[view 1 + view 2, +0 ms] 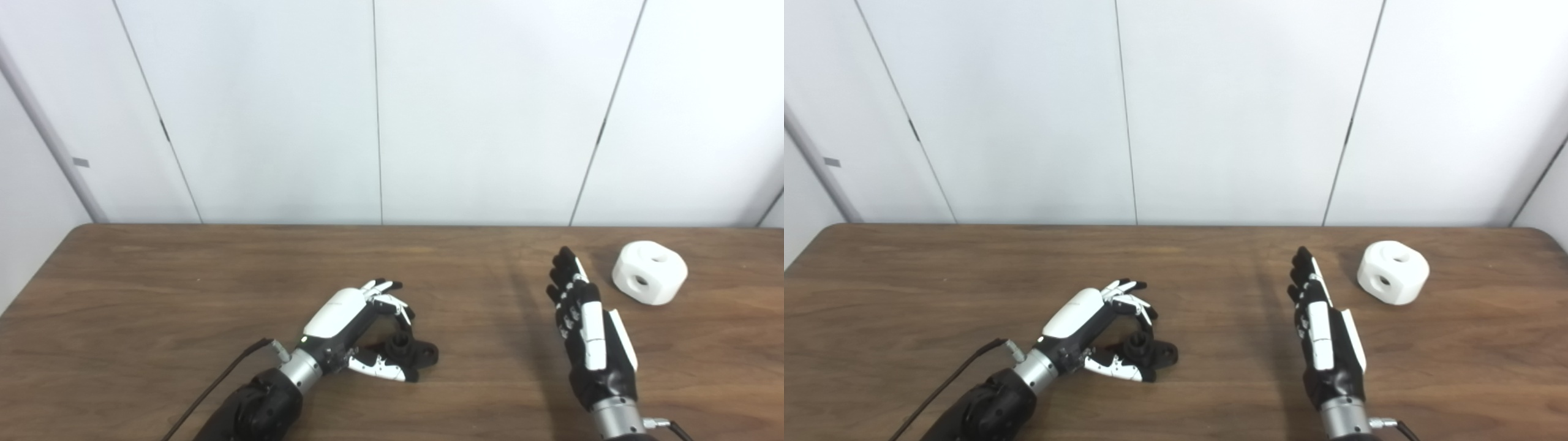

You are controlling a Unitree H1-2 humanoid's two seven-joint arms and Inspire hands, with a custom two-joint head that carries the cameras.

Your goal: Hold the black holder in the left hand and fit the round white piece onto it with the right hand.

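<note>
The black holder lies on the wooden table, a short post sticking up from its base. My left hand cups it: the thumb lies along its near side and the curled fingers reach down to its post, so the hand is closed on it. The round white piece, a chunky block with round holes, rests at the far right of the table. My right hand is open with straight fingers, edge-on above the table, a little left of and nearer than the white piece, and apart from it.
A black cable trails from the left wrist to the bottom edge. White wall panels stand right behind the table's far edge. The table's far edge is close behind the white piece.
</note>
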